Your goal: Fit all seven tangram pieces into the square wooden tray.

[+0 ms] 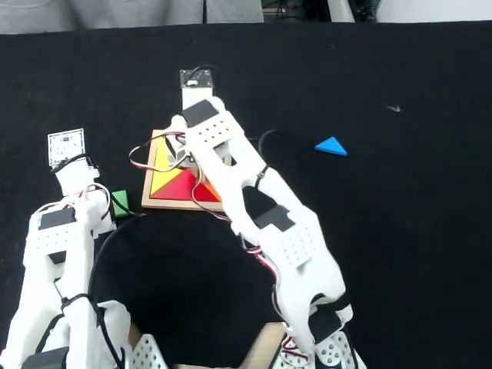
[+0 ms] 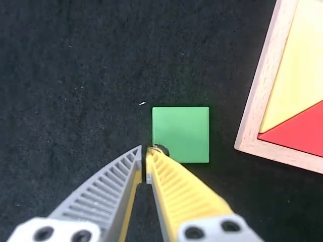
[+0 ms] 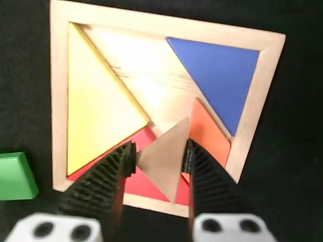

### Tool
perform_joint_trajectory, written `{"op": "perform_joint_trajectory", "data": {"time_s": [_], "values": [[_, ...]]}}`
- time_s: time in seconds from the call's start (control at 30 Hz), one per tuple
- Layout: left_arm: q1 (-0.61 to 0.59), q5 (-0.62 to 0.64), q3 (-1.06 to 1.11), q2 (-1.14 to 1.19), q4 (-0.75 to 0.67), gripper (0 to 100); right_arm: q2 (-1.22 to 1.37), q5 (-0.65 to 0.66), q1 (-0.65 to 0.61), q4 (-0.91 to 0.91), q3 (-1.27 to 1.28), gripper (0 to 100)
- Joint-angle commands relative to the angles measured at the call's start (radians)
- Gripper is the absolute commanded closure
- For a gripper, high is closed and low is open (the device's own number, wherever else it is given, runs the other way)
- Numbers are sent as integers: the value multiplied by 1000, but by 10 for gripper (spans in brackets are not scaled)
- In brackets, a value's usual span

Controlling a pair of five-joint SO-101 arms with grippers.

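Note:
The square wooden tray [image 3: 59, 101] holds a yellow triangle [image 3: 96, 106], a blue triangle [image 3: 222, 75], a red triangle [image 3: 146, 184] and an orange piece [image 3: 209, 133]; bare wood shows in its middle. My right gripper [image 3: 159, 151] hovers over the tray, its fingers on either side of a pale brown triangle [image 3: 166, 156]. Beside the tray lies a green square [image 2: 180, 133], also seen from above [image 1: 120, 202]. My left gripper [image 2: 146, 151] is shut with nothing in it, its tips at the square's near edge. A small blue triangle [image 1: 330, 146] lies off to the right of the tray [image 1: 154, 201].
Black cloth covers the table [image 1: 400, 231], with open room on the right beyond the small blue triangle. The right arm [image 1: 254, 207] and its cables stretch over the tray's right half in the high view.

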Motion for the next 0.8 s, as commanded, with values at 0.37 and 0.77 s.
{"op": "perform_joint_trajectory", "data": {"time_s": [0.37, 0.77], "values": [[-13, 5, -8, -25, -8, 970, -12, 78, -14, 74, -162, 800], [-38, 5, -19, -25, -8, 970, -50, 456, 2, 235, -229, 988]]}}
